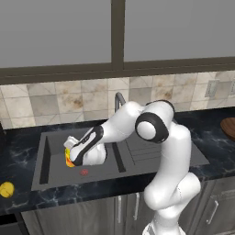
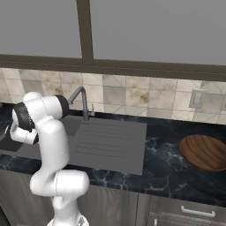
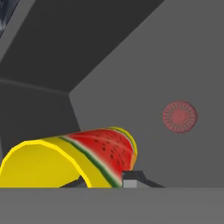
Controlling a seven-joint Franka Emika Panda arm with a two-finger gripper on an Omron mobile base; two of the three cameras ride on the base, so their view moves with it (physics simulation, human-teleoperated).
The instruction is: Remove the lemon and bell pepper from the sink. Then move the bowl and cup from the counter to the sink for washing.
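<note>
The claw (image 1: 69,158) is down inside the sink (image 1: 46,158), nearly closed on the cup (image 1: 69,160); in the hand view the cup (image 3: 65,159) lies at the bottom, from about 7 to 6 o'clock, its yellow open rim toward the camera and its watermelon mark facing up, with a dark fingertip (image 3: 131,177) pressed against its far end; whether the cup rests on the basin floor or hangs just above it I cannot tell.

In the left base view the cup shows as a bit of yellow and red at the claw's tip, at about 9 o'clock of the basin's middle; the reddish drain disc (image 1: 84,172) sits on the basin floor just beside it, toward 4 o'clock; in the hand view the disc (image 3: 180,116) is at 2 o'clock from the cup, apart from it.

The ribbed drainboard (image 2: 108,137) lies to the basin's 3 o'clock; the faucet (image 2: 79,99) stands at the sink's back edge.

The lemon (image 1: 6,189) lies on the dark counter (image 1: 18,137) at the sink's 8 o'clock, well apart from the claw; the bowl (image 2: 205,152) sits on the counter far toward 3 o'clock, past the drainboard.
</note>
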